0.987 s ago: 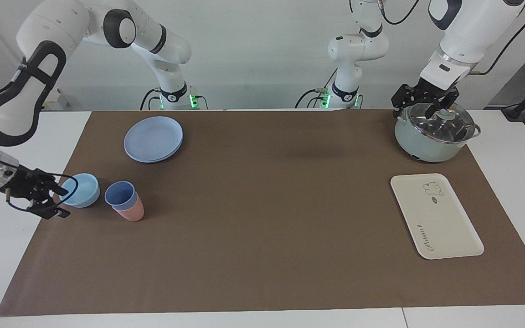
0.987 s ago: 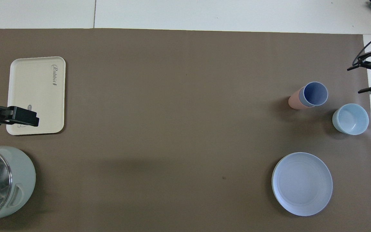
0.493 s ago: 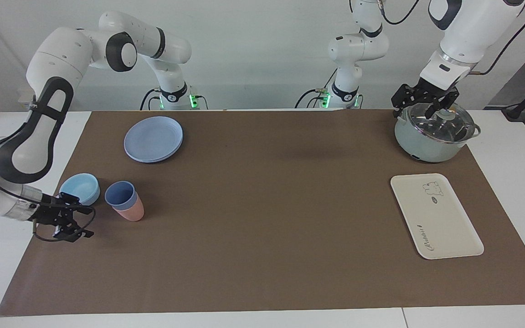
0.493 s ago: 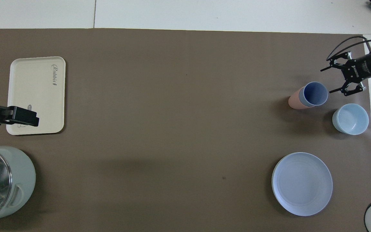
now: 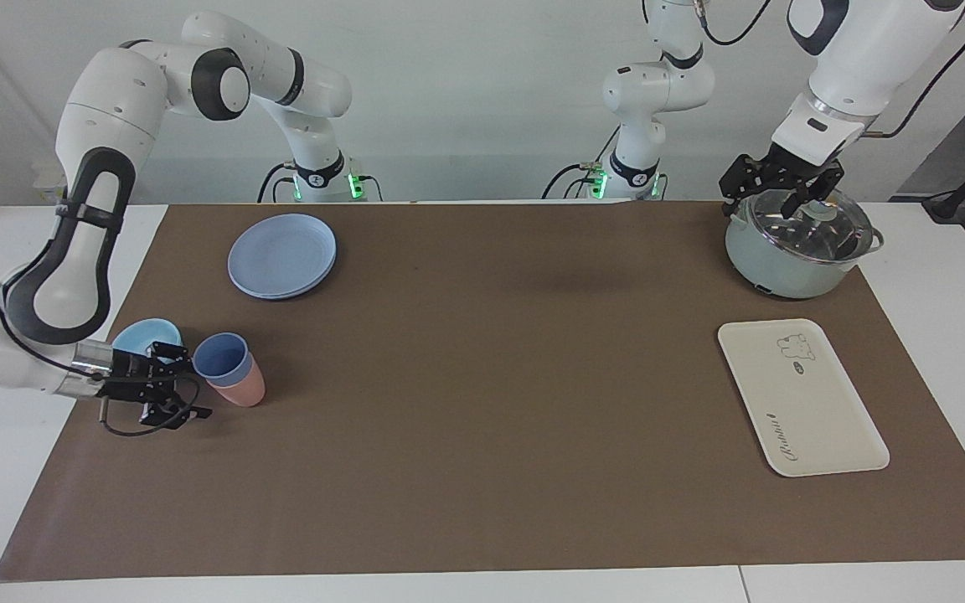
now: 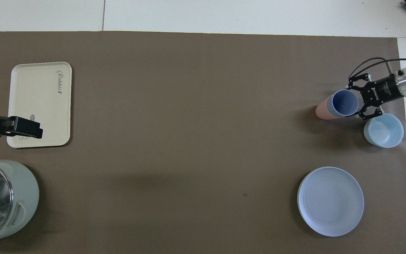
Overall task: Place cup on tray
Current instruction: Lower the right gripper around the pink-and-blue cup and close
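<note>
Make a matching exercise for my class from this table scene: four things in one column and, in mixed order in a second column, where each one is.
Things
1. cup
2. tray
3. right gripper
4. left gripper

Places
A. over the tray
B. nested in the pink cup
C. open beside the stacked cups, at the light-blue bowl
D. lying bare on the brown mat, at the left arm's end of the table

Pairs: 1-B, 2-D, 3-C, 4-A
</note>
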